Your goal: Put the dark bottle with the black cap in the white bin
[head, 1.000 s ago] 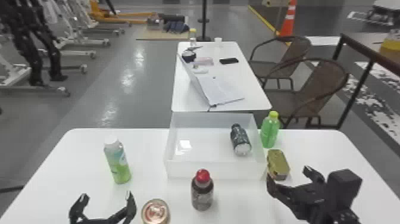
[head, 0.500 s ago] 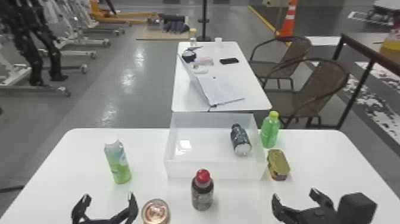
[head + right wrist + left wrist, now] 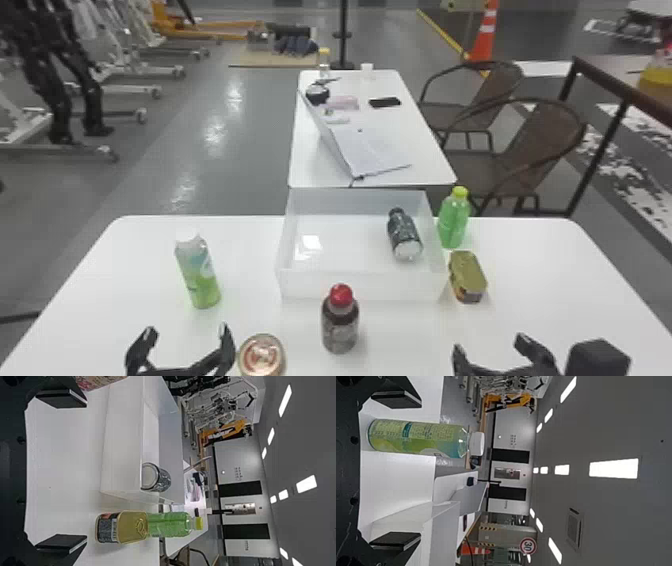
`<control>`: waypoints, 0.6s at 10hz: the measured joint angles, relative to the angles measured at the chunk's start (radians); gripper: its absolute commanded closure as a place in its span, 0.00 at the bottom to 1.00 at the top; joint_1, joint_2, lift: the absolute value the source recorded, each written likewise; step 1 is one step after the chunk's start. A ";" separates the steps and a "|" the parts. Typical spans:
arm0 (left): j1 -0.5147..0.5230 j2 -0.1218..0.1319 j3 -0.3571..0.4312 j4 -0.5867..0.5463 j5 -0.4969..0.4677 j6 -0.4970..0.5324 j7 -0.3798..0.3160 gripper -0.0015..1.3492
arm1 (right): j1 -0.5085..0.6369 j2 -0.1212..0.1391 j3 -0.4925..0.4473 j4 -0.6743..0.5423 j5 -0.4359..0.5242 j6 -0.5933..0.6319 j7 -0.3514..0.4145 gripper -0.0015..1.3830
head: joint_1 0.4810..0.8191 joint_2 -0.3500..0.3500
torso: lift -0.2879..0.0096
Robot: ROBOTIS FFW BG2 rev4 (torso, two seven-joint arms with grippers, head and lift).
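The dark bottle with the black cap (image 3: 404, 235) lies on its side in the right part of the white bin (image 3: 362, 287), its cap toward the far wall. My right gripper (image 3: 492, 352) stands open over the near right of the table, with nothing between its fingers. In the right wrist view the right gripper (image 3: 61, 471) has its two fingers wide apart, and the bottle's round base (image 3: 150, 476) shows over the bin's wall. At the near left is my left gripper (image 3: 182, 340), open and empty; the left wrist view shows the left gripper (image 3: 395, 471) spread too.
A red-capped bottle (image 3: 340, 320) stands before the bin, with a round can (image 3: 261, 356) at its left. On the left stands a green bottle with a white cap (image 3: 198, 272). Right of the bin are a green yellow-capped bottle (image 3: 453, 220) and a gold-topped can (image 3: 467, 277).
My right gripper has drawn back from beside the gold-topped can toward the near edge, and its fingers have stayed spread. The left arm has barely shifted. The dark bottle has stayed put.
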 measured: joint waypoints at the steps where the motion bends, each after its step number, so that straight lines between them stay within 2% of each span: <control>1: -0.001 0.000 -0.001 -0.002 0.000 0.001 0.000 0.10 | 0.000 0.000 0.000 0.002 0.002 0.000 0.004 0.07 | 0.20 0.50 | 0.63; 6: -0.001 0.000 -0.002 -0.003 0.002 0.002 0.000 0.10 | -0.005 0.000 0.000 0.000 0.031 -0.002 0.021 0.07 | 0.20 0.50 | 0.63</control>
